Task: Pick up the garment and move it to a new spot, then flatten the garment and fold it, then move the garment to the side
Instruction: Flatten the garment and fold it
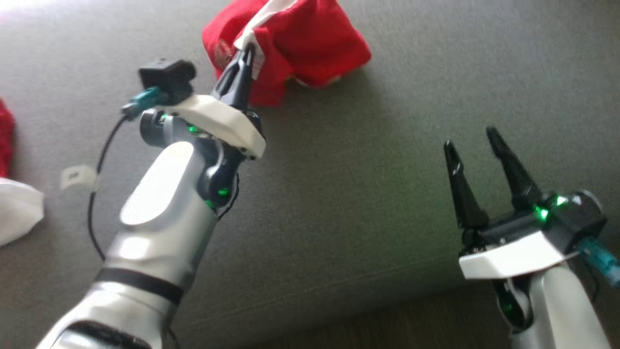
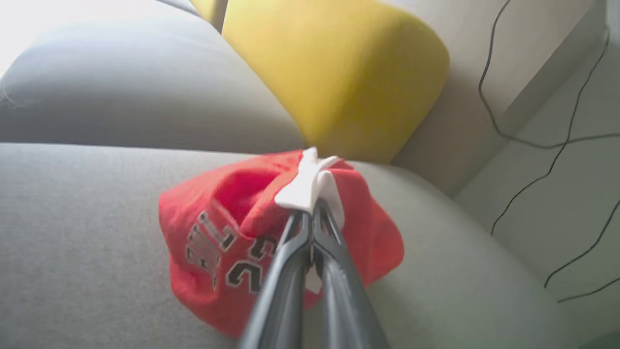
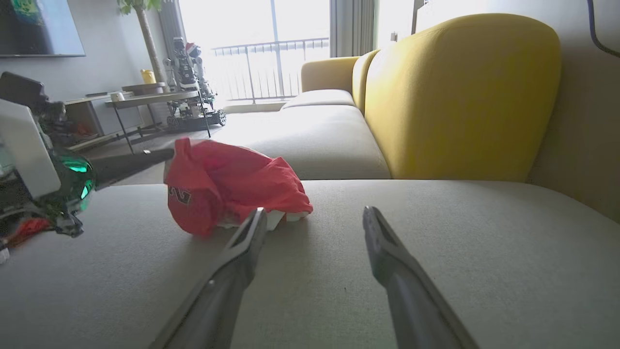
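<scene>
As the left claw [image 1: 249,51] pinches its white trim [image 1: 256,24] at 12 o'clock, the garment [image 1: 315,39] should lift limp and light; right claw [image 1: 470,136] spread.

Garment: a red garment [image 1: 315,43] with white trim sits bunched up at the far side of the grey cushion [image 1: 348,184].
Left gripper: the left gripper [image 1: 248,51] has its two dark fingers pressed together on the garment's white edge, at its near left side.
Right gripper: the right gripper [image 1: 469,137] hangs over the near right of the cushion, fingers spread with nothing between them, well apart from the garment.
Cable: a black cable [image 1: 97,169] loops down from the left wrist beside the pale forearm.
Far left: another red and white cloth [image 1: 14,213] lies at the edge, with a small white tag [image 1: 77,178] near it.
</scene>
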{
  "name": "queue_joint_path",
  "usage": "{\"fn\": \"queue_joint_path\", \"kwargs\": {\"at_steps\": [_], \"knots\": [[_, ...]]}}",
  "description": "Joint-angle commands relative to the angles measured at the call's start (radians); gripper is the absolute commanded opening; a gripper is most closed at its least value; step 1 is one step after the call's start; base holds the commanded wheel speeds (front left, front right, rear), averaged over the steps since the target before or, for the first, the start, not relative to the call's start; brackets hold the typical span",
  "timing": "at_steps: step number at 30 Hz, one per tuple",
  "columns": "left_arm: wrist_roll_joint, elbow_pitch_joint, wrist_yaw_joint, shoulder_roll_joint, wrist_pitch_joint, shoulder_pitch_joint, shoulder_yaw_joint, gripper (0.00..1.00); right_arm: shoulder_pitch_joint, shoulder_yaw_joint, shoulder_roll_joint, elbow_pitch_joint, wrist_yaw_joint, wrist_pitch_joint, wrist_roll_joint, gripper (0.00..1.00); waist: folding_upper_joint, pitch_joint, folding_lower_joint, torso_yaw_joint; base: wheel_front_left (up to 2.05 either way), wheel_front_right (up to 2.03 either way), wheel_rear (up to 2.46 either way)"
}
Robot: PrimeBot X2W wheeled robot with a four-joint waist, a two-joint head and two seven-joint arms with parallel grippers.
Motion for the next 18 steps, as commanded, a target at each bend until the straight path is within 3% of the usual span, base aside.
{"fn": "queue_joint_path", "kwargs": {"at_steps": [1,5,10,14,18], "knots": [[-0.011,-0.067,-0.009,0.024,-0.012,0.006,0.063,0.0,0.026,0.02,-0.008,-0.024,0.0,-0.009,0.009,1.0,0.0,-0.049,0.0,0.036,0.0,0.0,0.0],[-0.022,-0.208,-0.012,0.024,-0.012,0.051,0.14,0.0,0.048,0.032,-0.008,-0.018,0.0,-0.009,0.01,1.0,0.0,-0.1,0.0,0.063,0.0,0.0,0.0],[-0.073,-0.404,0.02,0.018,-0.012,0.088,0.139,0.0,0.055,0.043,-0.008,-0.016,0.0,-0.009,0.011,1.0,0.0,-0.122,0.0,0.07,0.0,0.0,0.0],[-0.167,-0.539,0.094,0.017,-0.012,0.085,0.057,0.0,0.047,0.058,-0.008,-0.018,0.0,-0.009,0.014,1.0,0.0,-0.109,0.0,0.036,0.0,0.0,0.0],[-0.235,-0.549,0.179,0.017,-0.011,0.051,-0.056,0.0,0.026,0.07,-0.008,-0.028,0.0,-0.009,0.026,1.0,0.0,-0.073,0.0,-0.033,0.0,0.0,0.0]]}}
